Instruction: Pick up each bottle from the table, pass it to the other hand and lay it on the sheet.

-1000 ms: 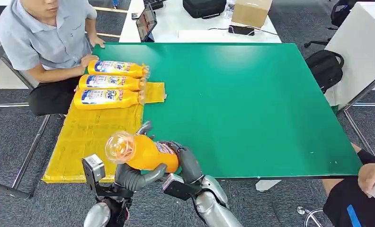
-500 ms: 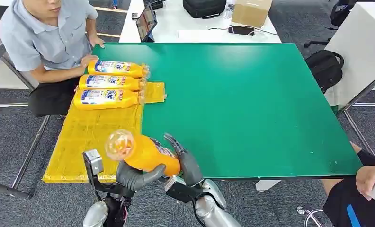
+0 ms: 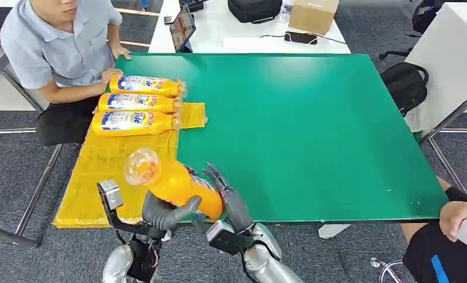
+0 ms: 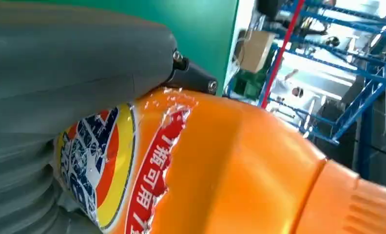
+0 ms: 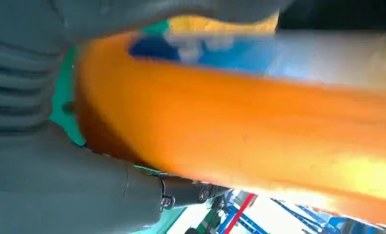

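Note:
An orange bottle (image 3: 178, 184) with a clear round cap hangs tilted over the table's near edge, beside the yellow sheet (image 3: 101, 171). My left hand (image 3: 163, 213) grips its body from below; up close its label and orange shoulder (image 4: 230, 170) show under the grey thumb (image 4: 74, 63). My right hand (image 3: 231, 200) stands just right of the bottle with its fingers spread apart, holding nothing. From that wrist the bottle (image 5: 230, 126) is a blurred orange band close past the hand (image 5: 59, 185). Three more orange bottles (image 3: 138, 103) lie side by side at the sheet's far end.
The green table (image 3: 302, 130) stretches away to the right. A seated person (image 3: 60, 47) rests a hand by the farthest bottle. Another person's hand (image 3: 461, 221) shows at the right edge. A white table with a box and bags stands behind.
My right hand has let go of the bottle and spread its fingers. The left hand, holding the bottle, has turned it slightly towards the sheet.

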